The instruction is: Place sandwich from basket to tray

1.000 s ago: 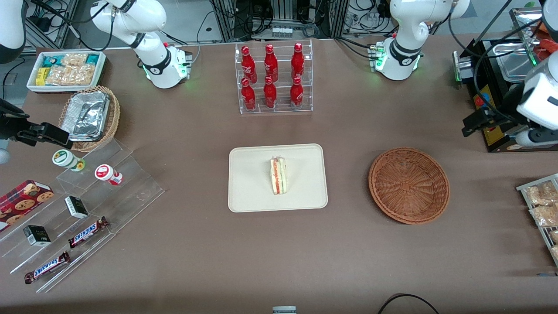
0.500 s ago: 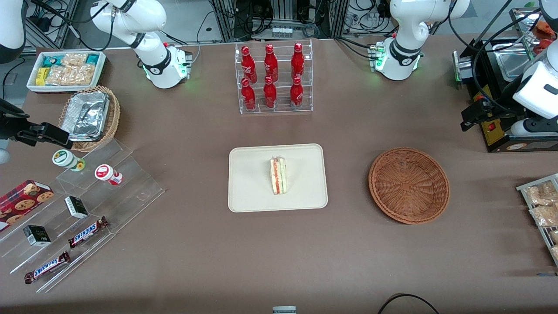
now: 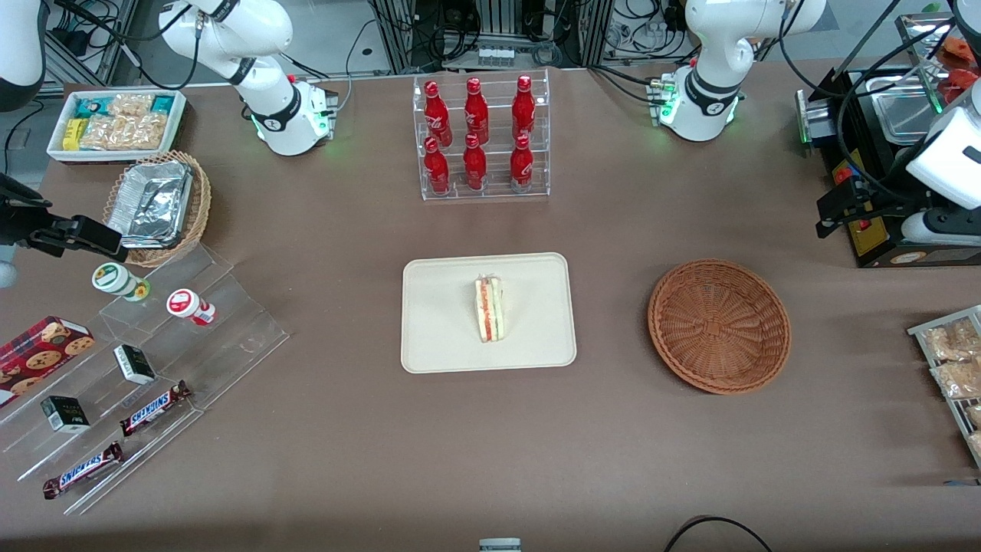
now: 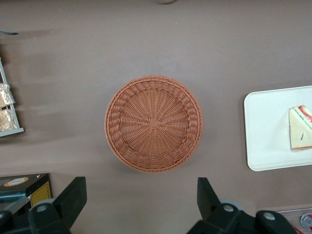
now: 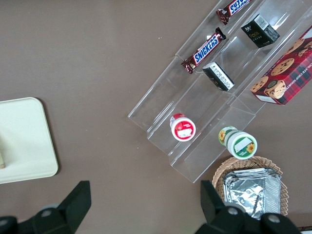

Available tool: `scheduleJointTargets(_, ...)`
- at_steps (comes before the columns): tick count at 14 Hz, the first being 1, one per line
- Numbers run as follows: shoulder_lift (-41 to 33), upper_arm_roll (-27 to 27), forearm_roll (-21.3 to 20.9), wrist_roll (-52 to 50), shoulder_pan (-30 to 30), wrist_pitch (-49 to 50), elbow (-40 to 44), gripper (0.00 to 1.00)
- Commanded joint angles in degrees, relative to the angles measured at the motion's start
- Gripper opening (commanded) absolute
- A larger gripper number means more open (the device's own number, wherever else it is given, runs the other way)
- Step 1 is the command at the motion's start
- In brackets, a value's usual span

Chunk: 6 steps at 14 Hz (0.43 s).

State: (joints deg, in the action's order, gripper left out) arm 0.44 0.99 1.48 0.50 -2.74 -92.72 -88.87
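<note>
A robotics lab dressed up as a snack counter — two white arm bases bolted to a brown-covered table, with cables and metal racking at its edge farthest from the front camera. The goods look staged: red bottles in a clear tiered rack, chocolate bars on acrylic steps, a box of snack packets.

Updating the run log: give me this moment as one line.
sandwich: on tray | basket: empty | gripper: fingers open, holding nothing, above table beside basket
</note>
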Motion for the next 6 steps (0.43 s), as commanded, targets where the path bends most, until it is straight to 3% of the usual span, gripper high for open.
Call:
scheduleJointTargets(1, 1.15, -0.11, -0.34, 0.38, -0.16, 0.96, 2.30, 1.00)
scheduleJointTargets(6, 0.97, -0.29, -0.60, -1.99, -0.16, 2.28, 2.39, 1.00)
